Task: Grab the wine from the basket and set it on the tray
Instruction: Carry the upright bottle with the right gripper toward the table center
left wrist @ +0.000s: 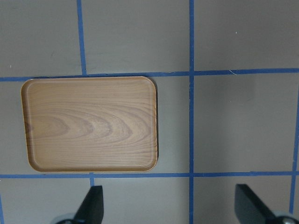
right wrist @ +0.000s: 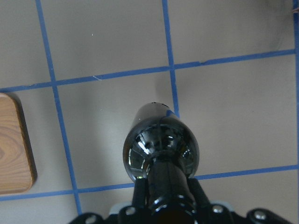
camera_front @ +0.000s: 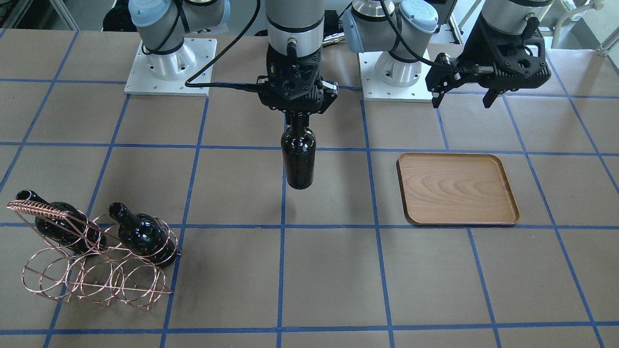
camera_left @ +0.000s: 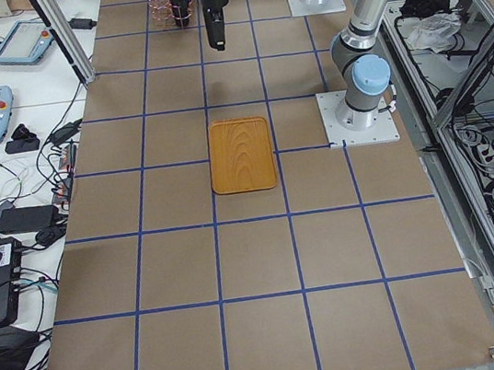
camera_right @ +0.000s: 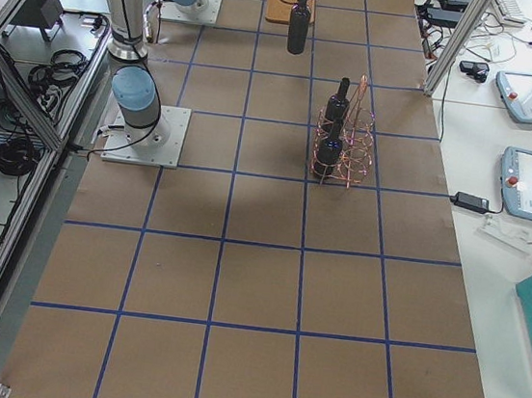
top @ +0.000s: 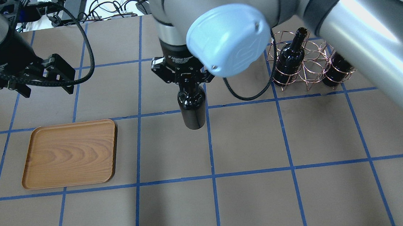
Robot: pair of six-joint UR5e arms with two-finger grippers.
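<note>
Glossy near-black glass wine bottle (camera_front: pixel 298 159) hangs by its neck in the clamped right claw (camera_front: pixel 298 116), out of the copper wire basket (camera_front: pixel 96 270), so next it wants carrying over the brown wooden tray (camera_front: pixel 457 188) and lowering.

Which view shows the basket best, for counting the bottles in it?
The exterior front-facing view: the basket is unobstructed, with two bottles lying in it. Overhead, the right arm covers part of it. Exterior right shows it whole but small, exterior left only far and tiny. The wrist views do not show it.
</note>
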